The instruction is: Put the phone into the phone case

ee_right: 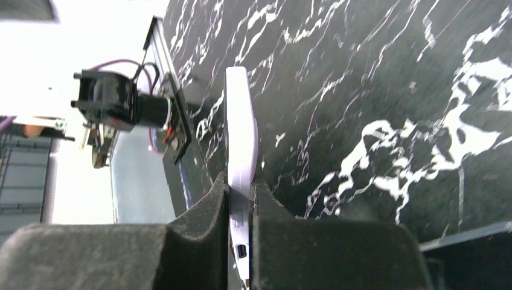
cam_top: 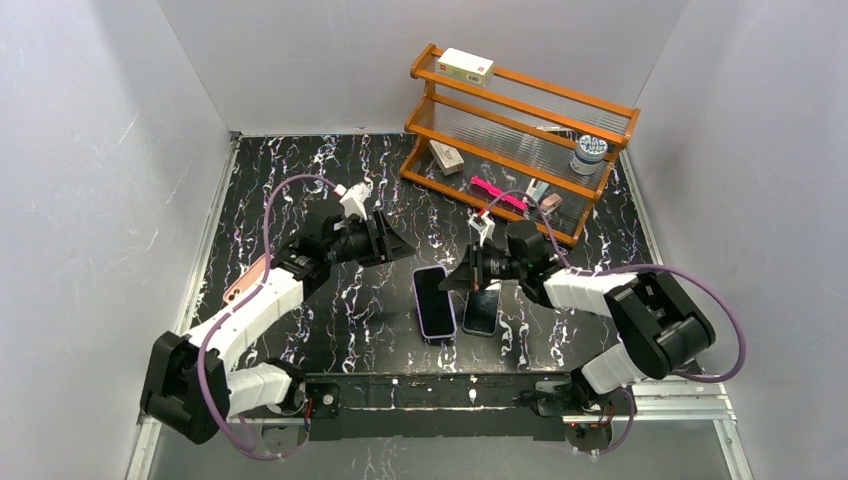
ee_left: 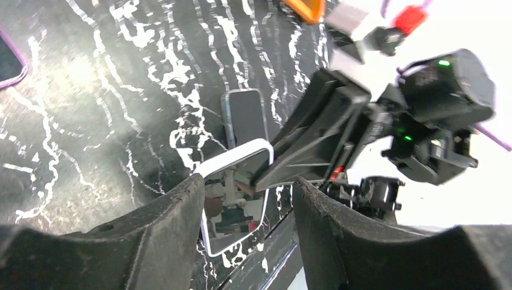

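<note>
— Where was the white-edged, glossy-faced phone (cam_top: 435, 302) found, and how was it held?

— It was seen at the middle of the black, white-veined marble tabletop (cam_top: 330, 190). Its thin edge was pinched at the far end by the right gripper (ee_right: 241, 184), whose fingers were pressed onto it. The left gripper (ee_left: 247, 190) was spread with nothing in it and was aimed at the phone from the far left.

— And the dark, grey-blue-rimmed phone case (cam_top: 481, 314)?

— It was laid flat just beside the phone, on the right arm's side. The two long axes were roughly parallel, running near to far. The right arm was judged the nearer, so only a short sideways carry seemed called for. Bare tabletop was seen around both, and the orange wooden rack (cam_top: 520, 110) was well apart.
</note>
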You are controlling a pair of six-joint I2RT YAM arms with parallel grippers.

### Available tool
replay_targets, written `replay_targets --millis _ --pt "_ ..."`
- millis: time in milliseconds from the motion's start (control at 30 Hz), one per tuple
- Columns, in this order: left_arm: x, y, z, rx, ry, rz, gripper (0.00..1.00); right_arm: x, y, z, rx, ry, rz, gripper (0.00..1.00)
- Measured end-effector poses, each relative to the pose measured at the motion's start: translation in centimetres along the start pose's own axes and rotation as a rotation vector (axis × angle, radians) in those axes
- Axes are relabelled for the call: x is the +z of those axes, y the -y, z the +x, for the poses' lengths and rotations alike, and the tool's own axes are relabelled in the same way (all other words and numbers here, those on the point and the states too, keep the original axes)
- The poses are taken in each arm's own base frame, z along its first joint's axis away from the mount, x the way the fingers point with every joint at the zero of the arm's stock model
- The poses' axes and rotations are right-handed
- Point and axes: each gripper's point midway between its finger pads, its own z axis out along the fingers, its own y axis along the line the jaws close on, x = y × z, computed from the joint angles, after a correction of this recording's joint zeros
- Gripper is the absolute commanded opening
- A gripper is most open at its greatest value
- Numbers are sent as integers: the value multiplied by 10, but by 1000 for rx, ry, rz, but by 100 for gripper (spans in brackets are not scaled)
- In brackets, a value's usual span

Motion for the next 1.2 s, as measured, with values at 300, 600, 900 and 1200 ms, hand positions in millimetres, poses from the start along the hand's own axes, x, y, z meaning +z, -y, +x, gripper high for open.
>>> replay_targets --millis 300,600,900,1200 --pt "-24 45 17 186 -121 237 57 -20 -33 22 -131 -47 -134 1" --pt "-31 57 38 246 -232 377 56 -21 -60 29 -215 -77 -241 1" --pt "-29 47 53 240 -267 378 51 -21 -74 20 -230 -46 -299 1" --pt "-25 42 56 253 -258 353 5 -17 -73 19 -185 -47 -310 1"
